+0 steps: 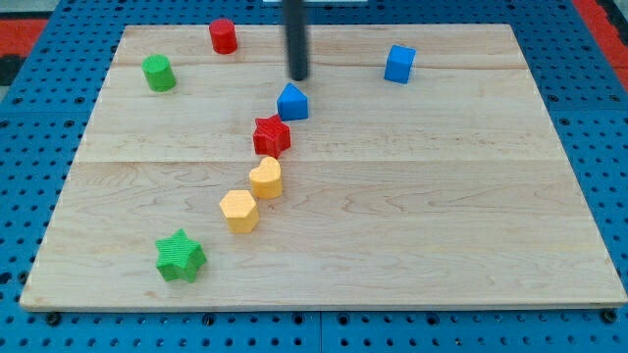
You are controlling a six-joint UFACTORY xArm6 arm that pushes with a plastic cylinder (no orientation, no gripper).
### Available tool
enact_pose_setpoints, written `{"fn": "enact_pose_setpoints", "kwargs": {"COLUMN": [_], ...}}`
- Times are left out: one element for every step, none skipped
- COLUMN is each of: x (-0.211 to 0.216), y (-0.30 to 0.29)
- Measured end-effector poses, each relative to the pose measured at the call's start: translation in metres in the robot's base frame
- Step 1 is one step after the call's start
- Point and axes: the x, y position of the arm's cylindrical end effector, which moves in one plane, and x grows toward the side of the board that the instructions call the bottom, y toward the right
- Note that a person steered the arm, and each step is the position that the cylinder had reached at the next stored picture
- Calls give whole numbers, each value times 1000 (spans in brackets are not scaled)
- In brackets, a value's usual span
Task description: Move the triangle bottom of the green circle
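The blue triangle sits near the middle of the board's upper half. The green circle stands at the upper left, far to the left of the triangle. My tip is just above the triangle, slightly to its right, close to its top edge; whether it touches the block cannot be told.
A red star lies just below-left of the triangle. A yellow heart and a yellow hexagon follow diagonally down-left, then a green star. A red cylinder stands at top, a blue cube at upper right.
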Motion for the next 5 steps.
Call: {"fn": "enact_pose_setpoints", "kwargs": {"x": [40, 48, 48, 47, 54], "y": [22, -22, -79, -139, -108]}}
